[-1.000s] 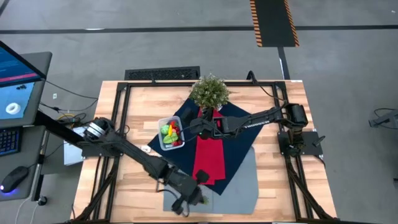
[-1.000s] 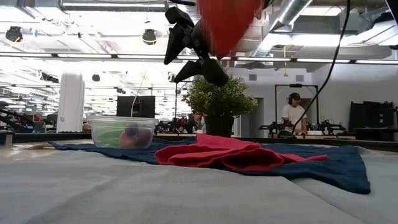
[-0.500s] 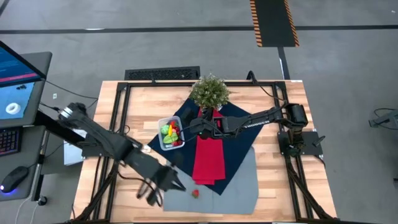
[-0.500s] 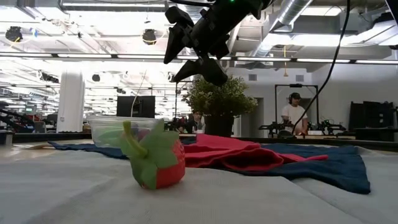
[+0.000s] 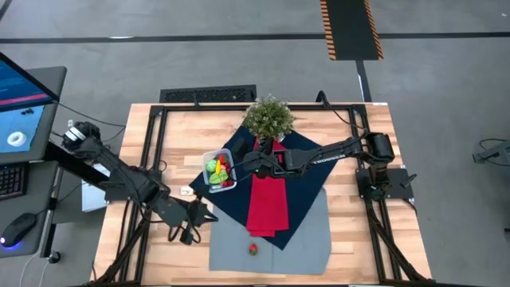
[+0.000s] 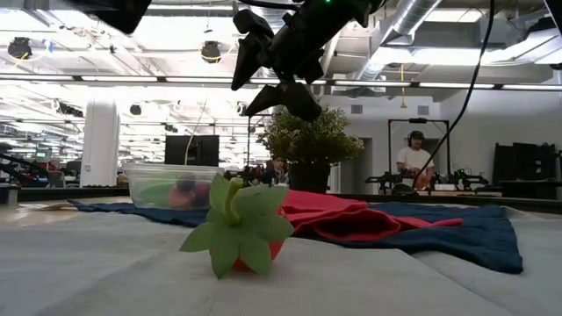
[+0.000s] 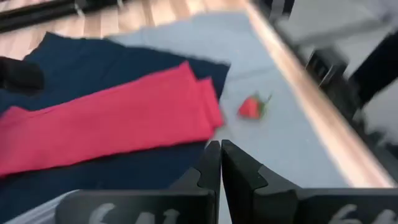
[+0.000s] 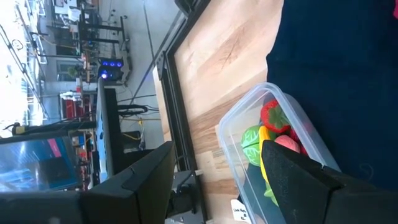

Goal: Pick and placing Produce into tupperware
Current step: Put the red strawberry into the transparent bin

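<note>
The clear tupperware (image 5: 218, 171) stands on a navy cloth and holds several produce pieces, green, yellow and red (image 8: 273, 134). One strawberry (image 5: 253, 249) lies alone on the grey cloth near the table's near edge, its green leaves (image 6: 239, 219) turned toward the low camera. My left gripper (image 5: 203, 215) is shut and hovers left of the grey cloth, pointing toward the strawberry (image 7: 250, 107), well apart from it. My right gripper (image 5: 243, 163) hangs open above the tupperware's right side (image 6: 263, 75), holding nothing.
A folded red cloth (image 5: 267, 203) lies on the navy cloth (image 5: 299, 187), right of the tupperware. A bushy potted plant (image 5: 268, 116) stands at the far side. The black frame rails (image 5: 151, 151) run along the table's edges. People work in the room behind (image 6: 411, 158).
My left gripper has drawn back from above the grey cloth's near part toward the table's left edge, rolling as it went. The strawberry, which was up by that gripper, has fallen onto the grey cloth and rolled until its leaves face the near edge.
</note>
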